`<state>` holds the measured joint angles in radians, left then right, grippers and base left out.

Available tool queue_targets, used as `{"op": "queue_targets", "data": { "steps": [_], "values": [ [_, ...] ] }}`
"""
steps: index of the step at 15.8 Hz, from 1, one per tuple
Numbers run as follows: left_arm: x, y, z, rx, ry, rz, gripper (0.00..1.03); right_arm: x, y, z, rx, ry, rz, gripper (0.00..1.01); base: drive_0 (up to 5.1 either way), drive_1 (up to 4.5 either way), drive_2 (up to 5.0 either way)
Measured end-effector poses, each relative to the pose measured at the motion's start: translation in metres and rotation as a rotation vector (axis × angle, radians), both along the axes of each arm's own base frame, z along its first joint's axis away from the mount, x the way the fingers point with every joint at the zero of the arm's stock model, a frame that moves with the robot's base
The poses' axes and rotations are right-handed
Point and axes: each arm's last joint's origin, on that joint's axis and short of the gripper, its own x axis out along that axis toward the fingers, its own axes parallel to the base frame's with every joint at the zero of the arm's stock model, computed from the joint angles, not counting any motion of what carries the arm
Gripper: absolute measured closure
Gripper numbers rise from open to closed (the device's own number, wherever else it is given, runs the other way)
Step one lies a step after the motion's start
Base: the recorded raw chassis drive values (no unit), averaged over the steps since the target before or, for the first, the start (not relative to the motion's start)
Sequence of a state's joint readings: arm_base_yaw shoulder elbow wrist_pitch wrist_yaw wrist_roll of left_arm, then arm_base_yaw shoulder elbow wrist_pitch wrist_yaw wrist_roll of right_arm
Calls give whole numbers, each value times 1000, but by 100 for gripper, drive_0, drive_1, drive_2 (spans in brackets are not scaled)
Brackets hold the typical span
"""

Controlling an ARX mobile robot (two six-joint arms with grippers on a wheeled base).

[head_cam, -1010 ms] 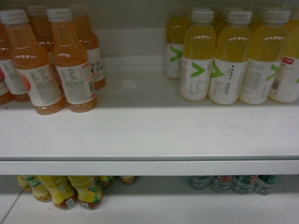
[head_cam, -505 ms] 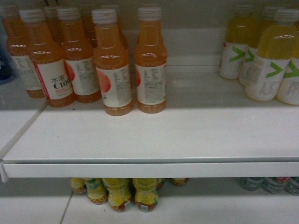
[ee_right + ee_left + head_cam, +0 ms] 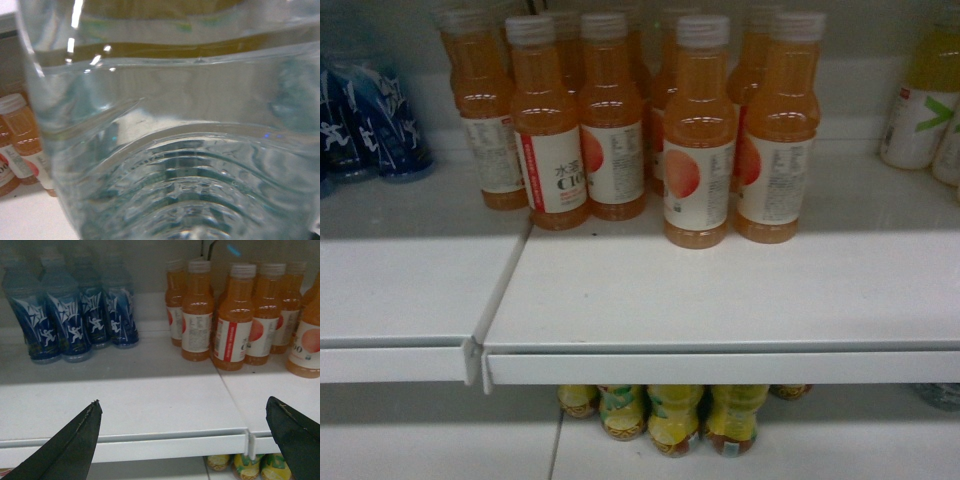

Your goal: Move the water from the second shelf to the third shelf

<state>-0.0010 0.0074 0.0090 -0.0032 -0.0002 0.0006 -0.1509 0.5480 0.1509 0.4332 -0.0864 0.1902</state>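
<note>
Water bottle (image 3: 175,150) fills nearly the whole right wrist view, its clear ribbed wall pressed close to the lens; the right gripper itself is out of sight there, so whether it clamps the bottle cannot be told. Orange drink bottles (image 3: 20,145) show at that view's left edge. The left gripper (image 3: 185,440) hangs with its dark fingers (image 3: 75,445) spread wide apart and nothing between them, just in front of the white shelf (image 3: 150,405). On that shelf stand blue bottles (image 3: 75,315) to the left and orange ones to the right. In the head view the orange group stands mid-shelf, yellow-green bottles (image 3: 920,100) at far right, and yellow bottles (image 3: 675,415) on the shelf below.
</note>
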Motion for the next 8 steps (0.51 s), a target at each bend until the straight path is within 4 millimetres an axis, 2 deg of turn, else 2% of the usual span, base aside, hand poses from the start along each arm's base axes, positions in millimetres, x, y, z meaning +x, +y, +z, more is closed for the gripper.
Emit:
{"op": "queue_targets", "data": {
  "steps": [8],
  "values": [
    [0,0,0,0,2,0,5,0,0,0,0,-1,-1,60,-478,231,231]
  ]
}}
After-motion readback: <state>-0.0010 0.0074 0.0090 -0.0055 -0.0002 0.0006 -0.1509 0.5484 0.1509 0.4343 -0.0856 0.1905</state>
